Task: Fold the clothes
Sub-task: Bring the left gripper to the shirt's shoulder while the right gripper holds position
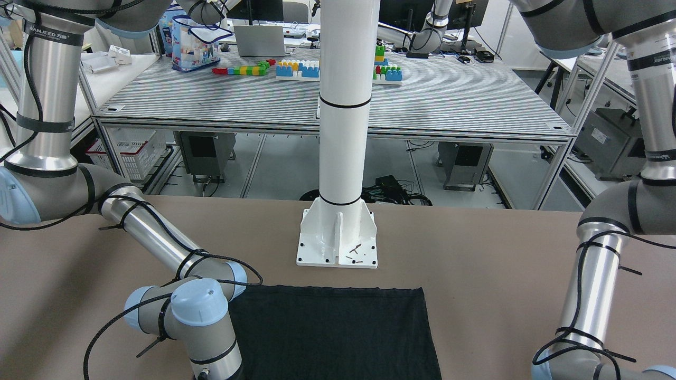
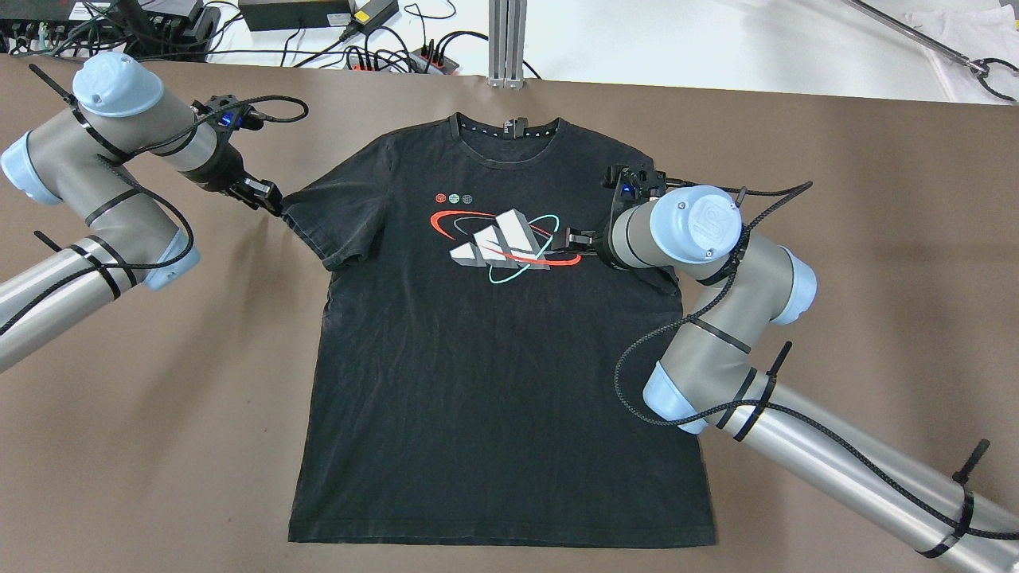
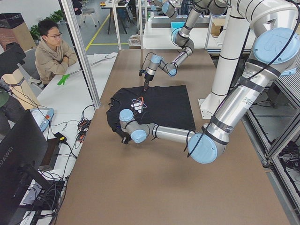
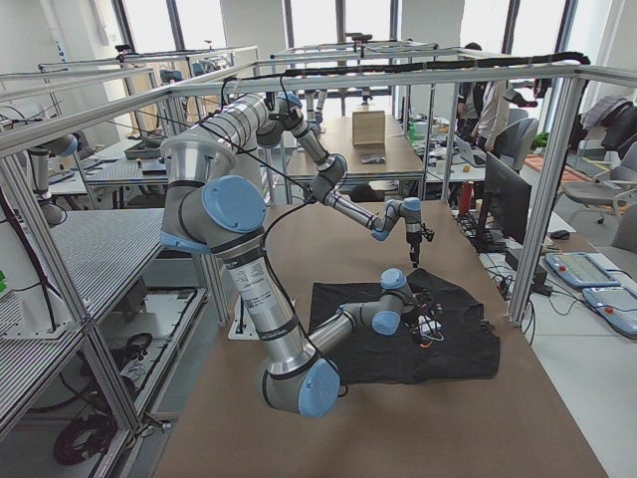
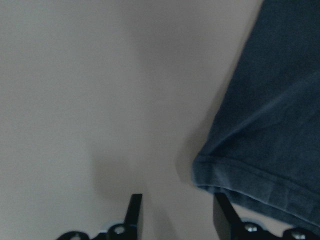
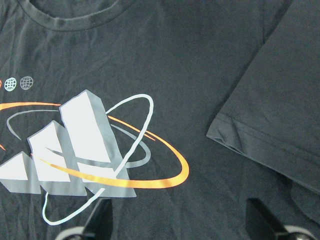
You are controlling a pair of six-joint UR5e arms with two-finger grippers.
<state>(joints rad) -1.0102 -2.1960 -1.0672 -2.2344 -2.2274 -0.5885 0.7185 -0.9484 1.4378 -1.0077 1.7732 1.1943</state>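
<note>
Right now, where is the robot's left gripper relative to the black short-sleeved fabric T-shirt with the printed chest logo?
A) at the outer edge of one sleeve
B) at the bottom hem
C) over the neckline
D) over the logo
A: in the overhead view the left gripper sits at the hem of the sleeve of the black T-shirt, and the left wrist view shows that hem just ahead of it.

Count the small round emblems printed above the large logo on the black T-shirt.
3, in one row on the T-shirt's chest above the logo: a reddish emblem, a teal emblem, a grey emblem. None seems hidden.
</note>
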